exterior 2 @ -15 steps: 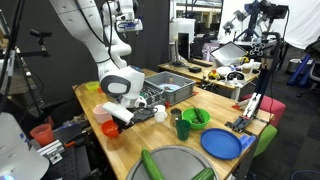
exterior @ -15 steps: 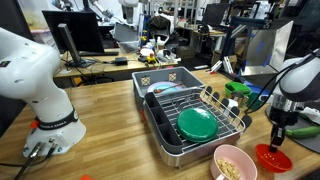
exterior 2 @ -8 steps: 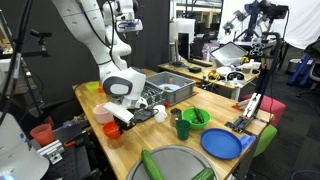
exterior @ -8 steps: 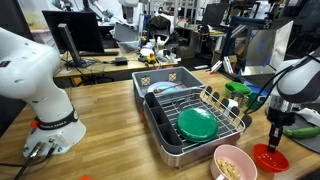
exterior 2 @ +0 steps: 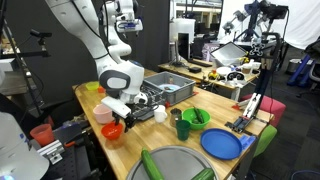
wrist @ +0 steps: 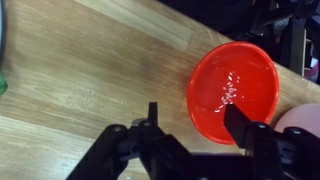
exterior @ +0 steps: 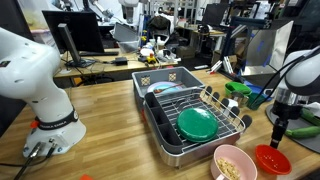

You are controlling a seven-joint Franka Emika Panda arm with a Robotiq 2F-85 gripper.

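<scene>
Red shallow plastic bowl [wrist: 235, 90] sits flat on its own base on the wooden counter [wrist: 80, 70], mouth up, and nothing holds it. The claw [wrist: 175, 130] hangs over it with its jaws spread wide and nothing between them. In the wrist view the bowl lies off to one side of the gap rather than centred in it, and one finger crosses the near part of its rim in the picture. Whether that finger touches the rim I cannot tell. Bright specks glint inside the bowl, but what they are is unclear.

In an exterior view the claw [exterior: 279, 130] points straight down above the bowl [exterior: 272, 158], which stands close to the counter's edge. That low, level position suits a thing left to rest by itself. Just beside it stands a pink bowl of pale food [exterior: 235, 163], near but apart.

Farther along the counter, a wire dish rack [exterior: 225, 108] holds a green round plate [exterior: 197, 122] lying flat on the wires. Behind that is a grey tub [exterior: 165, 80].

In an exterior view from across the counter, the bowl [exterior 2: 113, 130] lies under the claw [exterior 2: 128, 108], well apart from a blue plate [exterior 2: 222, 144].
</scene>
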